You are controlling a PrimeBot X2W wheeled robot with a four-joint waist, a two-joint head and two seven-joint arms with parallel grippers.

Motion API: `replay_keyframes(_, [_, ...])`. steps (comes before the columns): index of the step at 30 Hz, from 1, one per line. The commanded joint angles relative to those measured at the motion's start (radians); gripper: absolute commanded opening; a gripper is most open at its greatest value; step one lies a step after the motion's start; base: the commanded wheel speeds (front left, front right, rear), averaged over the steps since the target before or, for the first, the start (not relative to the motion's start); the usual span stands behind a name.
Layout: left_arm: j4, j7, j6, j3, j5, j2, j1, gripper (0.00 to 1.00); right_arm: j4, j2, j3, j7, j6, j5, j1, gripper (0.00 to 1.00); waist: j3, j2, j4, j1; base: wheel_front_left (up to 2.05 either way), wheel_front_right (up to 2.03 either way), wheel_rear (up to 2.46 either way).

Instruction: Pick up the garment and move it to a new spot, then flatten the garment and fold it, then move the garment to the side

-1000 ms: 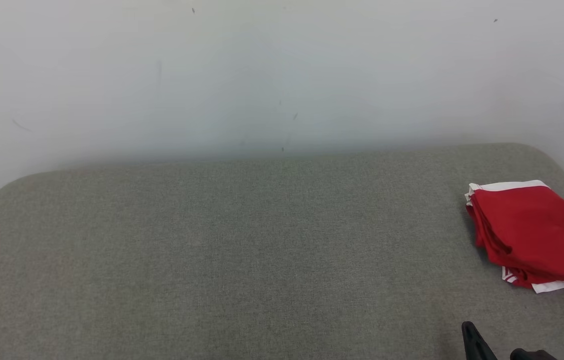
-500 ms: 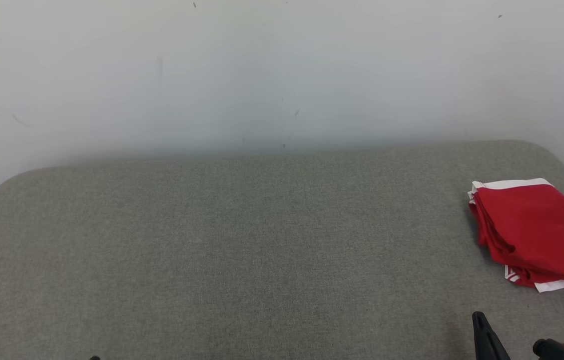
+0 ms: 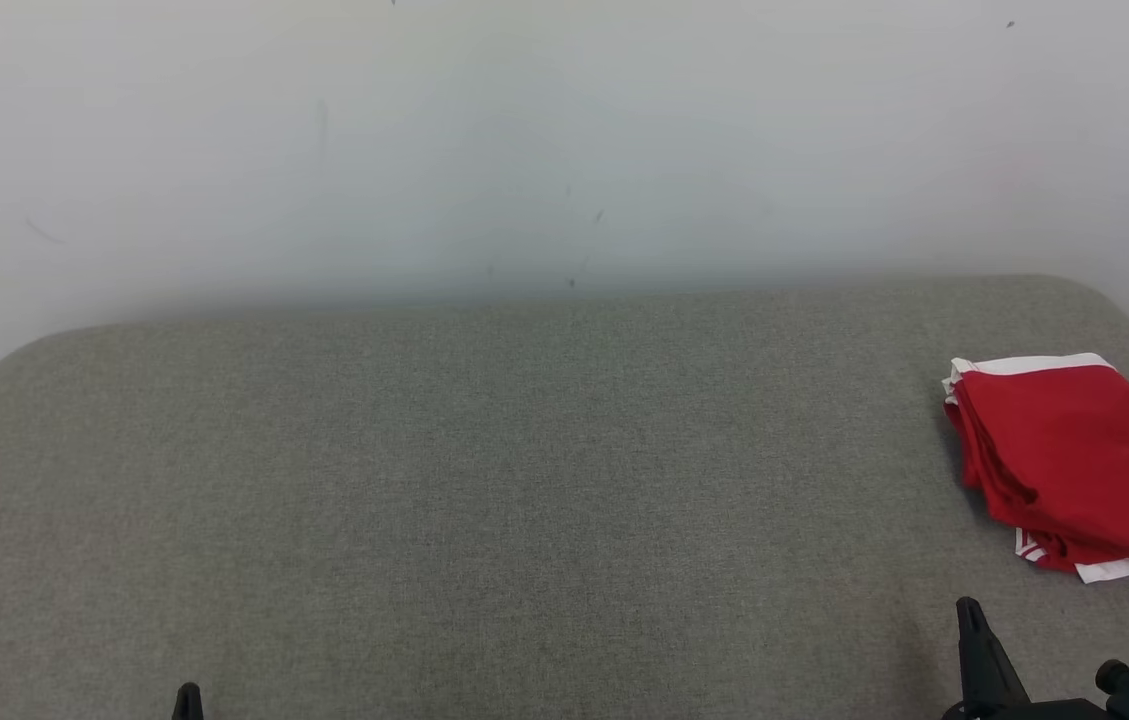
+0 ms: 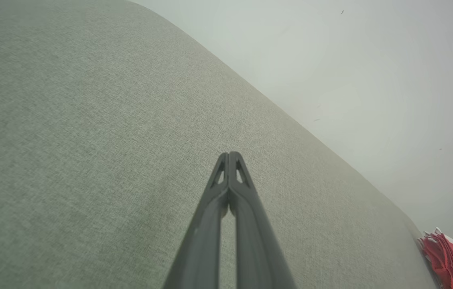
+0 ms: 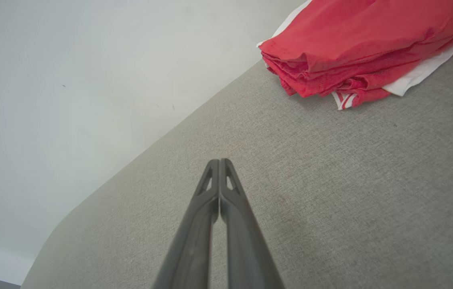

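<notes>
Grey tabletop [image 3: 524, 480] met a white wall [image 3: 524, 150]. Left jaws and right jaws were pressed together, empty. Folded red garment [image 5: 362, 44] lay ahead and right of the right jaws, apart from them.

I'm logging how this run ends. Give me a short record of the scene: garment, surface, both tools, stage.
garment: red garment with white trim, folded in a stack, lying at the robot's right end of the surface
surface: grey fabric-covered surface, backed by a white wall
left tool: shut, holding nothing, over bare fabric
right tool: shut, holding nothing, apart from the garment
stage: garment looks folded and set to the side
</notes>
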Motion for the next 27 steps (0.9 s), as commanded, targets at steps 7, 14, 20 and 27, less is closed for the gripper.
replay_keyframes(7, [-0.018, 0.028, -0.004, -0.002, -0.124, 0.007, -0.045, 0.0, -0.026, 0.003, -0.014, 0.03, -0.001, 0.12, -0.035, 0.0, 0.006, -0.0001, 0.002, -0.0001, 0.0, 0.0, 0.0])
replay_keyframes(14, [-0.019, 0.048, -0.005, -0.003, -0.203, 0.007, -0.061, 0.0, -0.033, 0.006, -0.022, 0.05, -0.001, 0.198, -0.043, 0.0, 0.011, -0.0001, 0.004, -0.0001, 0.0, 0.0, 0.0])
replay_keyframes(20, [-0.019, 0.067, -0.005, -0.004, -0.278, 0.008, -0.075, 0.0, -0.04, 0.009, -0.028, 0.069, -0.001, 0.271, -0.052, 0.0, 0.015, -0.0001, 0.006, -0.0001, 0.0, 0.0, 0.0])
replay_keyframes(27, [-0.02, 0.088, -0.006, -0.006, -0.356, 0.008, -0.091, 0.0, -0.048, 0.012, -0.036, 0.088, -0.001, 0.35, -0.059, 0.0, 0.021, -0.0001, 0.008, -0.0001, 0.0, 0.0, 0.0])
